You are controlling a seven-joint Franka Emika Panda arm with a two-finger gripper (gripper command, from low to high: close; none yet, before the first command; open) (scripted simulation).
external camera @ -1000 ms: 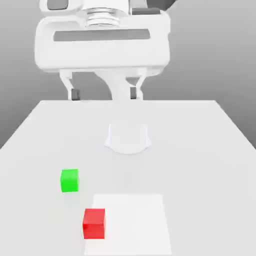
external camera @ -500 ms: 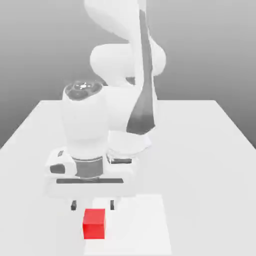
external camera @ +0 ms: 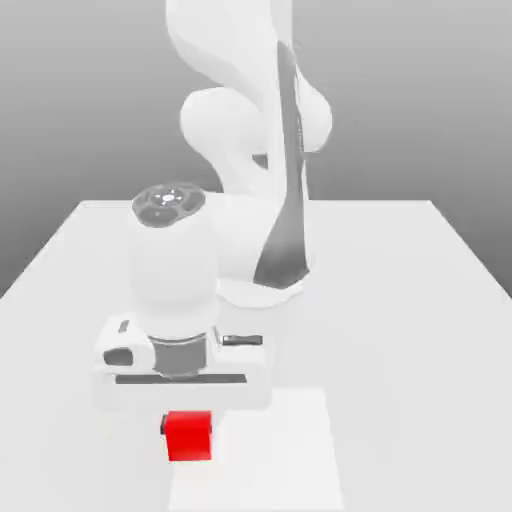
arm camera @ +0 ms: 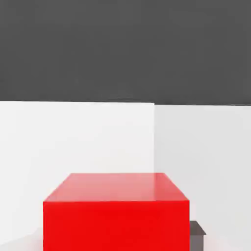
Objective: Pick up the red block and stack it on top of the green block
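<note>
Arm: the white Panda arm rises from its base at the middle of the table and bends forward and down toward the near edge, its wrist and hand pointing straight down.

Gripper: the gripper hangs low over the table near the near edge, with its broad white hand body directly above the red block. In the exterior view a dark fingertip shows against the block's side on that view's left; in the hand view a grey finger pad sits just beside the block's lower corner.

Grip state: the fingers stand on either side of the block and hold it.

Red block: the red block is held between the fingers just above the table, close to the near edge, a little toward the exterior view's left of centre. Its upper part is tucked under the hand body. In the hand view the same block appears as a cube with a bright top face and a flat front face.

Pale patch: a lighter rectangular patch lies on the table at the near edge; the block is held just above its corner on the exterior view's left.

Table: the white table carries the arm's base; the block is held just above it.
</note>
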